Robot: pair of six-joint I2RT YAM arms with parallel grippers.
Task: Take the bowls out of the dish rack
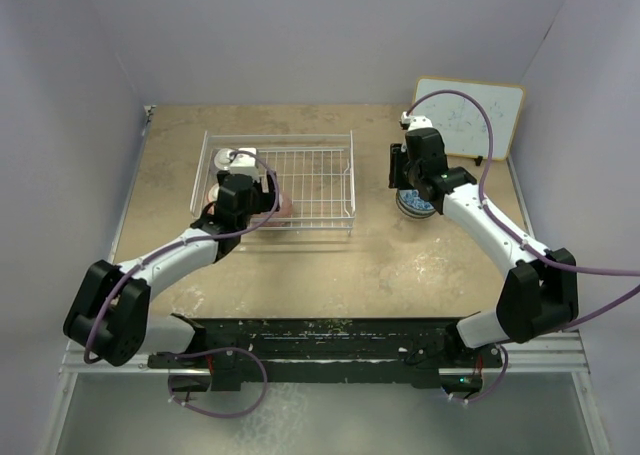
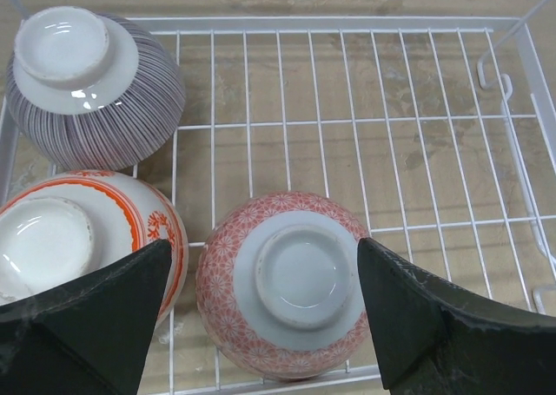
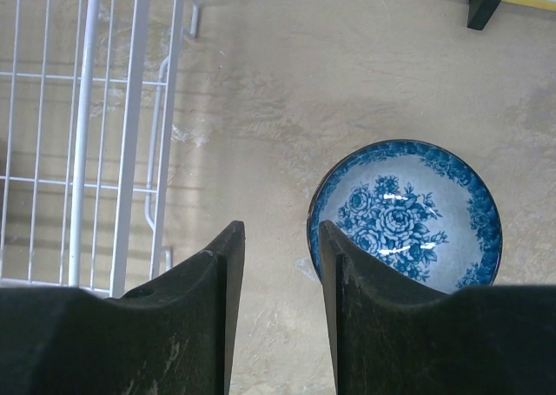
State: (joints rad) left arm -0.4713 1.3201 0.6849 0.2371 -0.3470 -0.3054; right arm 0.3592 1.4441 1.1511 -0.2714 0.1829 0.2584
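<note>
My left arm [image 1: 170, 260] and right arm [image 1: 490, 225] are white shells with chunky black joints, and a purple cable [image 1: 455, 92] loops off each (base rail [image 1: 330, 330] looks black too, hard to tell). Fingers [image 2: 434, 325] are matte black wedges, slightly scuffed.

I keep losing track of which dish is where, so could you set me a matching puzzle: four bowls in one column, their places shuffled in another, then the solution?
Bowls
1. grey-striped bowl
2. orange-and-white bowl
3. pink patterned bowl
4. blue floral bowl

Places
A. upright on the table, outside the dish rack
B. upside down in a corner of the rack
C. upside down, centred between the open left jaws
D. upside down in the rack, half hidden behind one jaw

Pairs: 1-B, 2-D, 3-C, 4-A
</note>
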